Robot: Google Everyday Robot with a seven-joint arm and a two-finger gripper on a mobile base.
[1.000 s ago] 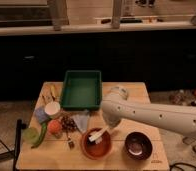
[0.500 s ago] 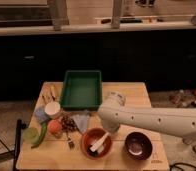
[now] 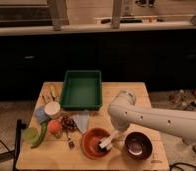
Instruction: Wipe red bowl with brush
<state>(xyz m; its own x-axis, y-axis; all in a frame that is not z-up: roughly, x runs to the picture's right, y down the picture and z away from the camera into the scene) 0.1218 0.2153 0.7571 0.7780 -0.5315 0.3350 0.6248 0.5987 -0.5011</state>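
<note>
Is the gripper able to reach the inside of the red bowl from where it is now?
Probably yes. The gripper, jaws shut on the brush, already hangs over the red bowl on its right side, and nothing stands between them.

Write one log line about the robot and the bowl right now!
gripper: shut on white-handled brush | place: inside round orange-red bowl | dark maroon bowl: untouched

Smooth white rounded arm w/ end effector (image 3: 107,143) over bowl.
</note>
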